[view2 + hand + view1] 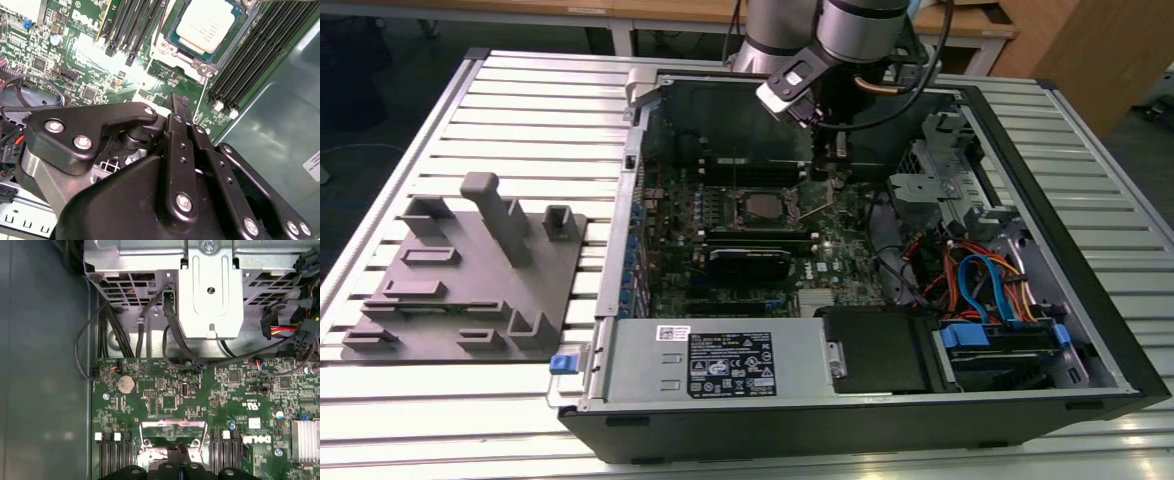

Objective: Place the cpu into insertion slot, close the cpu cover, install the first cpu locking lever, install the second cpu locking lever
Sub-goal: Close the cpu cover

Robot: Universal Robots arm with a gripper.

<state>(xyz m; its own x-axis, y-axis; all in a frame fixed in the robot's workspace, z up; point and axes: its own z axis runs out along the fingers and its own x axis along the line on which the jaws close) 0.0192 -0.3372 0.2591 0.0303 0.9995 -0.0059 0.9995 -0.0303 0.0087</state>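
The cpu (207, 25) lies flat in the motherboard socket, its pale silver face up; in the exterior view it is the dark square (758, 207) mid-board. The cpu cover (182, 59), a grey metal frame, lies around the chip and looks flat; in the first wrist view it is the frame (172, 426) between the memory slots. My gripper (825, 172) hangs just behind the socket toward the exterior view's right. Its black fingers are shut together with nothing seen between them, in both wrist views (178, 100) (173, 452). A thin lever rod (823, 212) stands beside the socket.
The open computer case (1067, 200) walls in the board. A power supply (707, 365) fills the front and coloured cables (981, 280) crowd the exterior view's right. A metal drive cage (210, 290) and a heatsink (305, 440) sit near the socket. A grey fixture plate (467, 280) lies outside.
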